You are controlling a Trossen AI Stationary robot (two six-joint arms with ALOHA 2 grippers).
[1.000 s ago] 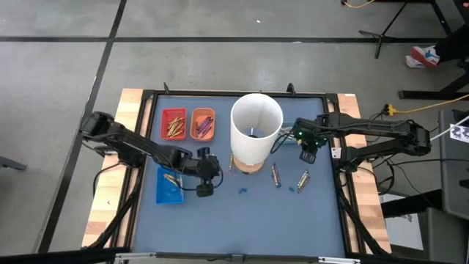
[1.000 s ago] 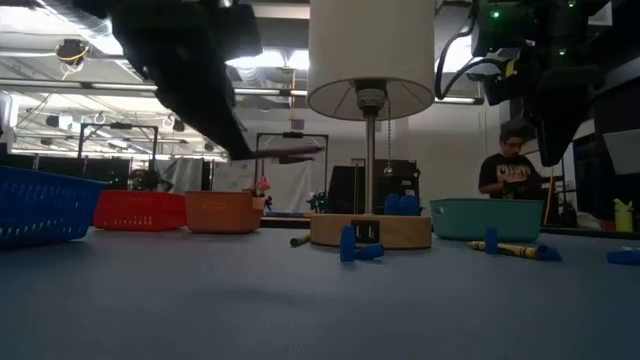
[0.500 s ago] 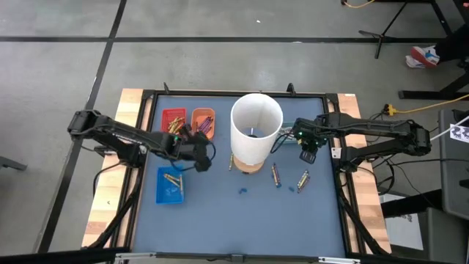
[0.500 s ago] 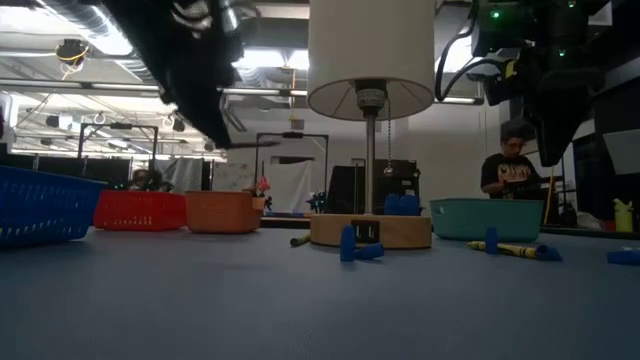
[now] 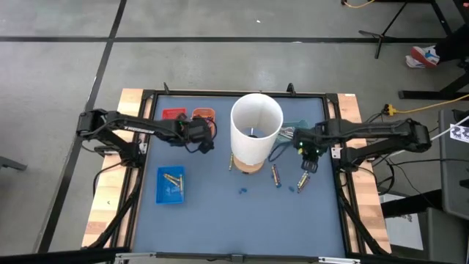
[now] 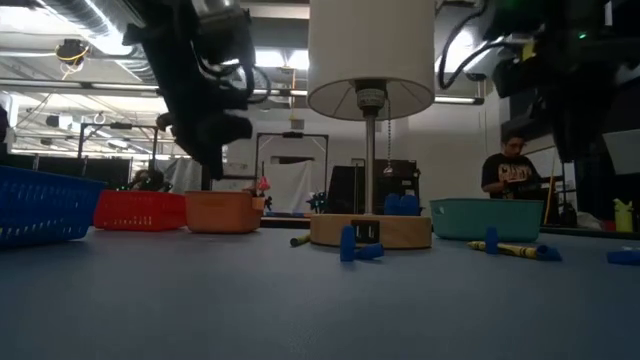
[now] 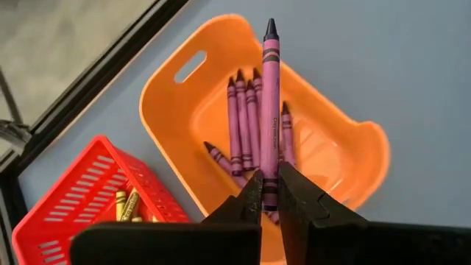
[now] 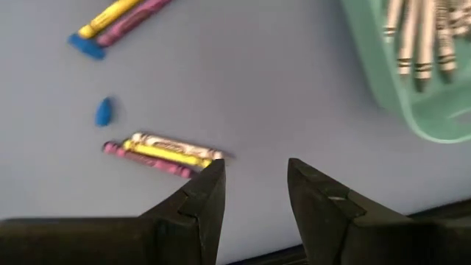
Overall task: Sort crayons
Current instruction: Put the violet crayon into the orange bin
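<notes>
Since a second earlier, the left arm had swung from beside the blue tray to a position over the two far-left trays, and the right gripper had shifted slightly nearer.

The left gripper (image 7: 268,197) pinched one purple crayon (image 7: 270,110) by its lower end, the crayon's long axis running straight out from the jaws, tip outward. Directly beyond the jaws lay the orange tray (image 7: 324,158), holding about six purple crayons roughly parallel to the held one. A release there appeared to be the pending step. Beside the orange tray stood the red tray (image 7: 88,191), showing at least two gold-brown crayons.

The right gripper (image 8: 254,180) stood spread and empty above the mat. Just beyond its fingertips lay a cluster of three crayons (image 8: 163,153), long axes crosswise to the jaws; two more crayons (image 8: 121,16) lay farther out. The teal tray (image 8: 408,110), holding grey crayons, sat to one side.
</notes>
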